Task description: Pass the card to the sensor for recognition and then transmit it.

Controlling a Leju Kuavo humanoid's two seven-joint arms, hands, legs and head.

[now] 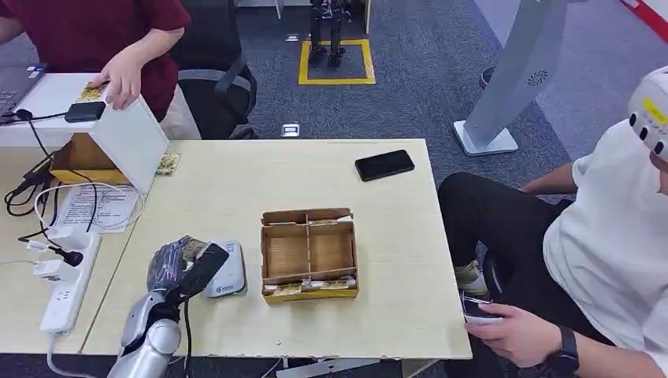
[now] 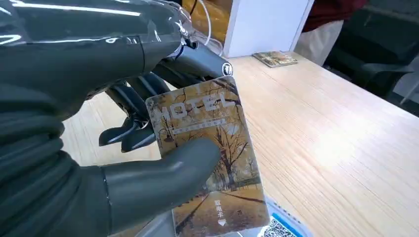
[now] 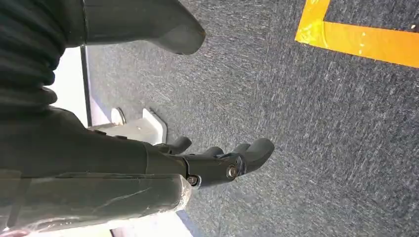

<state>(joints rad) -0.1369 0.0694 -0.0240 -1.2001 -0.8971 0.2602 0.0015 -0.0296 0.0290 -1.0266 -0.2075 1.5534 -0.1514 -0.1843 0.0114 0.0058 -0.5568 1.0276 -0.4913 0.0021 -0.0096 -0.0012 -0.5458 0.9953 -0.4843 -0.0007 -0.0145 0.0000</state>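
Note:
My left hand (image 1: pixel 179 266) pinches a hotel card (image 2: pixel 210 158) between thumb and fingers; the card bears an autumn tree picture and the word HOTEL. The hand is low at the left side of the white card sensor (image 1: pixel 226 272) lying on the table, and the card's lower edge hangs over the sensor (image 2: pixel 281 228) in the left wrist view. A cardboard tray (image 1: pixel 309 253) with more cards along its front edge sits just right of the sensor. My right hand (image 3: pixel 212 163) hangs over grey carpet, fingers spread and holding nothing.
A person behind the left table rests a hand on a white box (image 1: pixel 118 126); a loose card (image 1: pixel 167 164) lies beside it. A black phone (image 1: pixel 384 164) lies at the table's far right. A power strip (image 1: pixel 67 285) and cables lie left. Another person sits at the right.

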